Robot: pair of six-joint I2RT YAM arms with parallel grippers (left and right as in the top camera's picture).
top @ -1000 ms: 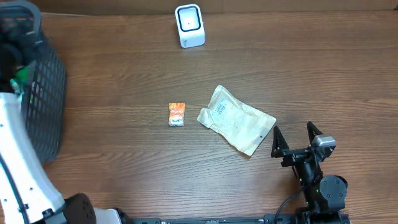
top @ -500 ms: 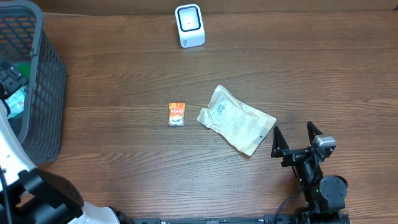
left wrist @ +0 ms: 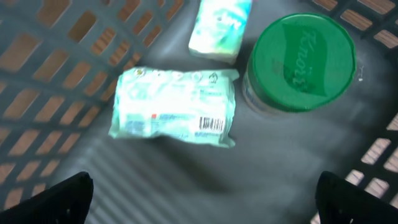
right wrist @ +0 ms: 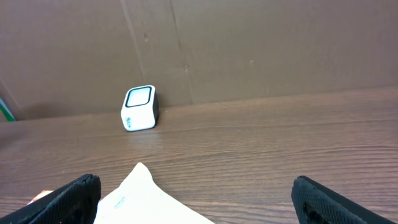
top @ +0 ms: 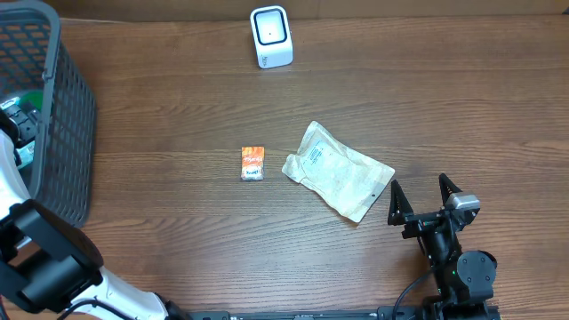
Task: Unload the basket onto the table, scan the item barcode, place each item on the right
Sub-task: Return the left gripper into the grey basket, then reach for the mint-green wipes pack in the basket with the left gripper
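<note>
Inside the dark basket (left wrist: 56,62), the left wrist view shows a pale green packet (left wrist: 174,107) lying flat with its barcode facing up. Beside it stand a green-lidded jar (left wrist: 300,59) and a small white-and-teal packet (left wrist: 221,28). My left gripper (left wrist: 205,202) hangs open above the basket floor, just short of the green packet and holding nothing. The white scanner (top: 270,36) stands at the table's far edge. My right gripper (top: 423,192) stands open at the front right, next to a white pouch (top: 338,171).
A small orange packet (top: 252,164) lies mid-table, left of the white pouch. The basket (top: 62,133) takes up the table's left edge, with my left arm reaching into it. In the right wrist view a brown wall stands behind the scanner (right wrist: 140,107).
My left arm has swung over the basket and its gripper has dropped lower inside it. The right arm and the things on the table have not moved.
</note>
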